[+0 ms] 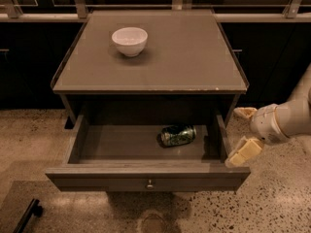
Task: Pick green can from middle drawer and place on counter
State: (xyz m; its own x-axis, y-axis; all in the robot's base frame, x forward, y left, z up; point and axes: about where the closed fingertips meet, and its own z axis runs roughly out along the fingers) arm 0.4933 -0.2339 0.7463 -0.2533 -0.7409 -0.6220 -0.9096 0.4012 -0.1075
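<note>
Green can [178, 135] lying in middle drawer [146, 176] | gripper [241, 132] right of it | fingers [244, 151] spread wide (holding nothing)

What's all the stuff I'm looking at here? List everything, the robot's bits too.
Small shiny green drink can: one, dark green and silvery, lying on its side in the drawer, right of centre.
Wide shallow wooden middle drawer: one, grey-brown, pulled open under the counter.
Flat matte counter: one, grey-brown, top of the cabinet.
Round white bowl: one, white, upright on the counter, back left.
Small round metal knob: one, silvery, centre of the drawer front.
Speckled floor: one, beige, around the cabinet.
Black bar: one, black, on the floor, lower left.
Robot arm: one, off-white, right edge.
Two-finger claw: one, cream, open, just outside the drawer's right side, apart from the can.
</note>
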